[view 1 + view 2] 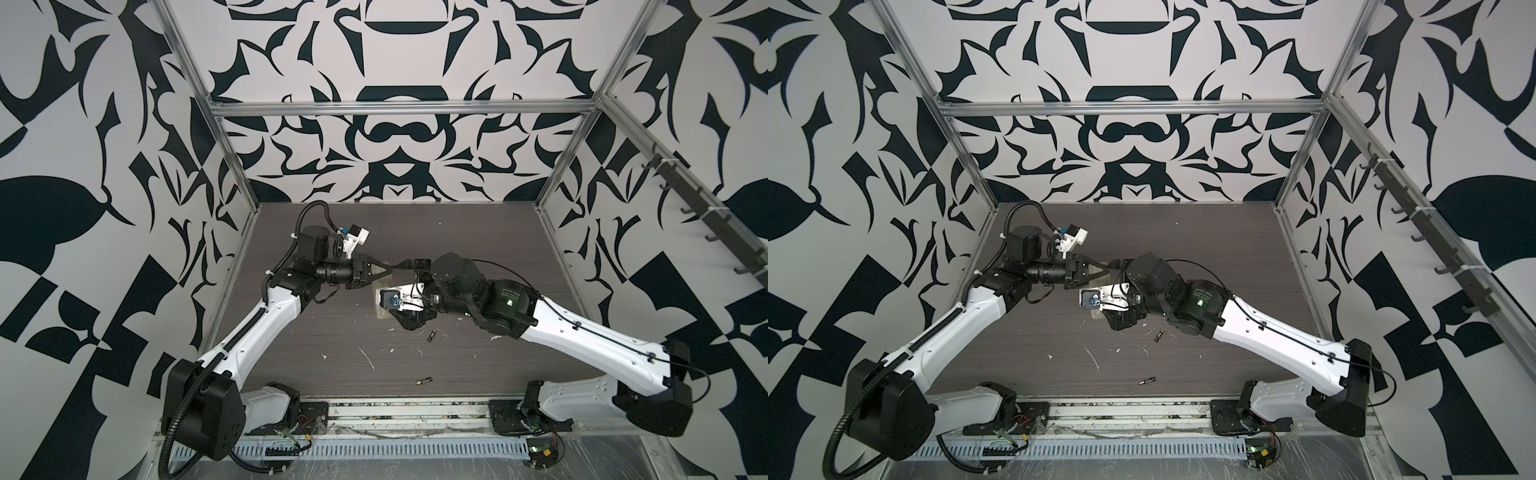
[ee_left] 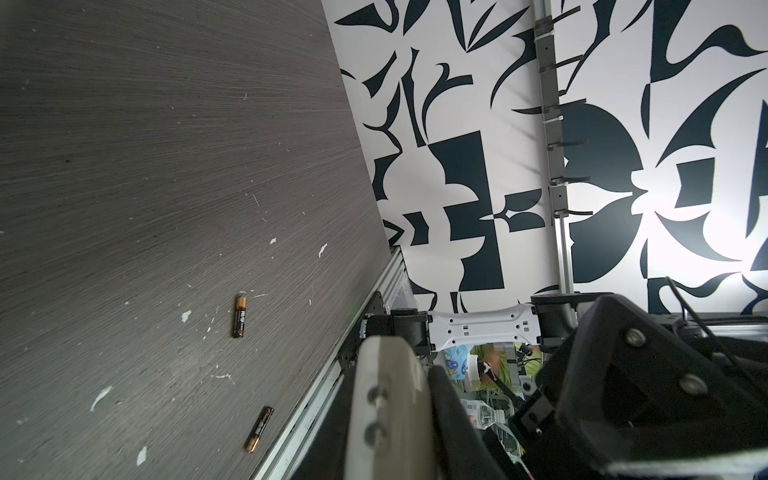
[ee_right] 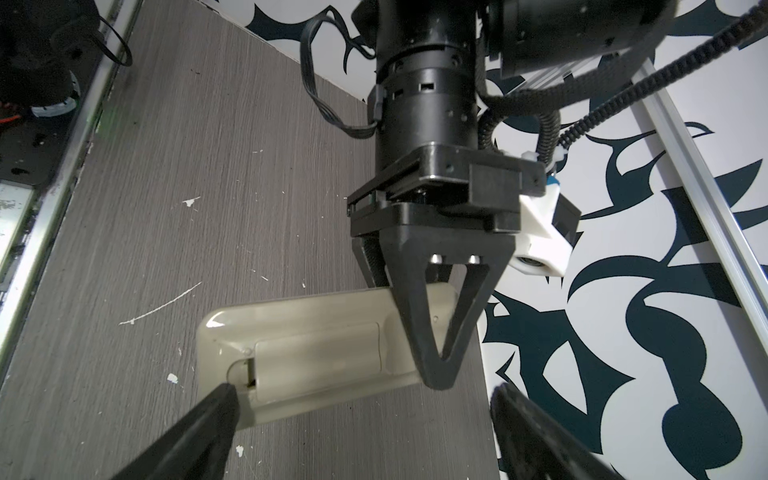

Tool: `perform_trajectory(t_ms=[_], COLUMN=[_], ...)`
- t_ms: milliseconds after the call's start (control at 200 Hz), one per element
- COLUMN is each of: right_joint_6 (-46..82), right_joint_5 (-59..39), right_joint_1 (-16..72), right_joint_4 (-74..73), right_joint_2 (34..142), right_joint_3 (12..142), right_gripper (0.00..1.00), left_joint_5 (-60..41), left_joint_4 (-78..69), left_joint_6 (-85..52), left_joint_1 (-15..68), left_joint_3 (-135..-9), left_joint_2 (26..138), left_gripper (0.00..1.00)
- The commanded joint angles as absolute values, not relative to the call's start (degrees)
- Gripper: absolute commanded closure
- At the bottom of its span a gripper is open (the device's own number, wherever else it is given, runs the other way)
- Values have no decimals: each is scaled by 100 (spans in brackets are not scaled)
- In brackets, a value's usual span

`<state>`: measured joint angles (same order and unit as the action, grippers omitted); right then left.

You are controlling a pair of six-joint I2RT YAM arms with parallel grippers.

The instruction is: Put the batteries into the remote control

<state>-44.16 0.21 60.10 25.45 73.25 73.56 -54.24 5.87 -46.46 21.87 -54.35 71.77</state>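
Note:
The remote control (image 3: pixel 299 332) is held beige back up above the table, its battery cover (image 3: pixel 316 357) in place. My left gripper (image 3: pixel 432 332) is shut on one end of the remote. My right gripper (image 3: pixel 365 395) is open above the other end, one fingertip (image 3: pixel 222 399) right beside the cover's latch notch. In both top views the two grippers (image 1: pixel 384 272) (image 1: pixel 398 291) meet mid-table and largely hide the remote (image 1: pixel 381 312) (image 1: pixel 1096 316). Two batteries (image 1: pixel 432 335) (image 1: pixel 424 380) lie loose on the table nearer the front, also in the left wrist view (image 2: pixel 239 316) (image 2: pixel 259 429).
White scraps (image 1: pixel 368 358) are scattered over the dark wood-grain table (image 1: pixel 478 232). Metal frame rails (image 1: pixel 399 109) and patterned walls enclose the table. A slotted cable duct (image 1: pixel 374 449) runs along the front between the two arm bases.

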Motion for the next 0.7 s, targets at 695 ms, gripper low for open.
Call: perform_trajectory(t_ms=[695], right_joint_6=[-4381], right_joint_5=[-73], right_joint_1=[6064], right_joint_4=[2192], right_joint_2=[7435], right_joint_3=[7457], right_gripper=[2], left_joint_5=[-5634], left_joint_4=[326], left_joint_6=[-4876], left_joint_1=[2167], left_joint_3=[-5385], left_joint_2=[7226], left_gripper=[100])
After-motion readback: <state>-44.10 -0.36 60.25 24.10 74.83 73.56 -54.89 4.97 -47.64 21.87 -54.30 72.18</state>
